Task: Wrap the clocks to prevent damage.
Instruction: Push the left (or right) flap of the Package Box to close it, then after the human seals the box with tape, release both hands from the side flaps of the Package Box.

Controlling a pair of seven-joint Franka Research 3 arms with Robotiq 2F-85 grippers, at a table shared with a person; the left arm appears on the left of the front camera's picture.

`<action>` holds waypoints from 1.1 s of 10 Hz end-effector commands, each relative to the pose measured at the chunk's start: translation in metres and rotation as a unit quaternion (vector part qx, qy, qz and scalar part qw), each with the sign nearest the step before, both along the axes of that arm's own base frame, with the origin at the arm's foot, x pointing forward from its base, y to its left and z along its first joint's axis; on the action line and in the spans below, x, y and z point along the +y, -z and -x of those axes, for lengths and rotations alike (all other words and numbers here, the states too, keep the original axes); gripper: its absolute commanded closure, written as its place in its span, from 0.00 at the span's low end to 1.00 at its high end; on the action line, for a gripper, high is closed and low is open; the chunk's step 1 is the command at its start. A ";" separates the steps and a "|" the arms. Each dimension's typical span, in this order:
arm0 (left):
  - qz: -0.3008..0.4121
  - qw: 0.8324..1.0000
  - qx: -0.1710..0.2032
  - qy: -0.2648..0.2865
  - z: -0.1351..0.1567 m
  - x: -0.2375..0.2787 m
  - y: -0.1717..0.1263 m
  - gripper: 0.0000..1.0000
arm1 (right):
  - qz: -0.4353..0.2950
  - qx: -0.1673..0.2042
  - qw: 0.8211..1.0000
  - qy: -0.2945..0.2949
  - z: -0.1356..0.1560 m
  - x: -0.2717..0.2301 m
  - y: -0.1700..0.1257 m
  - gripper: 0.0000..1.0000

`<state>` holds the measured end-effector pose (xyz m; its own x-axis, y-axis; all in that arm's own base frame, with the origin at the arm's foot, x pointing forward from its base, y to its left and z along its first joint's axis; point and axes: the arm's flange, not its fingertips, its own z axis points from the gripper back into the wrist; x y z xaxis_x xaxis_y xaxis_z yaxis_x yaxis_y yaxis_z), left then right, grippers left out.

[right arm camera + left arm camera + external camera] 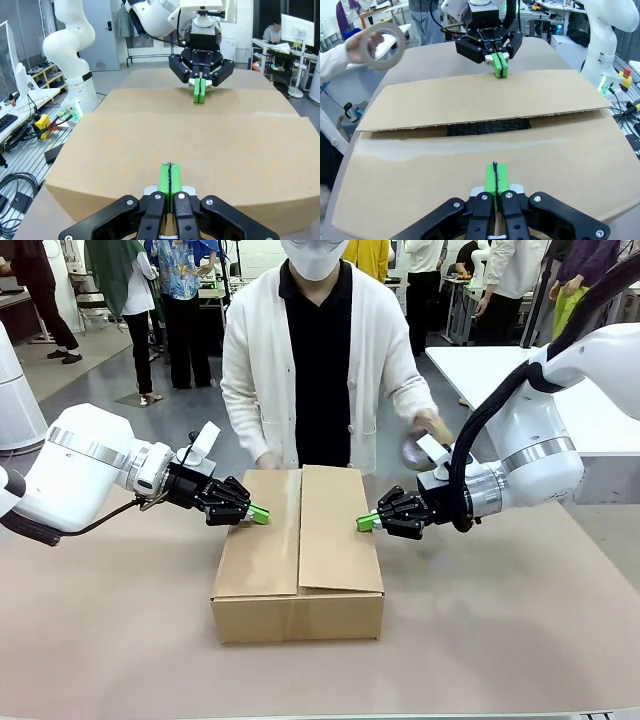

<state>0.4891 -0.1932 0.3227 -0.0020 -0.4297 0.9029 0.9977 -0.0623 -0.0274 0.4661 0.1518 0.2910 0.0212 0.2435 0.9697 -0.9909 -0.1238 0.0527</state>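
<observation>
Centre of the front view, a plain brown cardboard box [297,570] sits with flaps folded shut; left gripper [259,513] and right gripper [367,522], both clenched empty, rest fingertips on the flaps; dark filling [489,126] shows through the flap gap, unidentifiable; the person's tape roll [412,452] is half hidden behind the right arm.

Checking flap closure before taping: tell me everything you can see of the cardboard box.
The cardboard box is plain brown and rectangular, sitting flat on the table between the two arms. Both top flaps are folded down. A narrow gap between them shows something dark inside, and a pale streak runs along the left flap. The shut left gripper rests its tips on the left flap, the shut right gripper on the right flap.
</observation>
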 end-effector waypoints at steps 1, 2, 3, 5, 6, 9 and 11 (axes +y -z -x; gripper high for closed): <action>-0.010 1.000 -0.001 -0.004 0.001 -0.001 0.005 1.00 | 0.004 0.002 1.000 0.001 0.001 0.001 0.004 0.99; -0.010 1.000 -0.001 -0.004 0.001 -0.001 0.005 1.00 | 0.004 0.002 1.000 0.001 0.001 0.001 0.004 0.99; -0.010 1.000 -0.001 -0.004 0.001 -0.001 0.005 1.00 | 0.004 0.002 1.000 0.001 0.001 0.001 0.004 0.99; -0.010 1.000 -0.001 -0.004 0.001 -0.001 0.005 1.00 | 0.004 0.002 1.000 0.001 0.001 0.001 0.004 0.99; -0.010 1.000 -0.001 -0.004 0.001 -0.001 0.005 1.00 | 0.004 0.002 1.000 0.001 0.001 0.001 0.004 0.99; -0.010 1.000 -0.001 -0.004 0.001 -0.001 0.005 1.00 | 0.004 0.002 1.000 0.001 0.001 0.001 0.004 0.99; -0.010 1.000 -0.001 -0.004 0.001 -0.001 0.005 1.00 | 0.004 0.002 1.000 0.001 0.001 0.001 0.004 0.99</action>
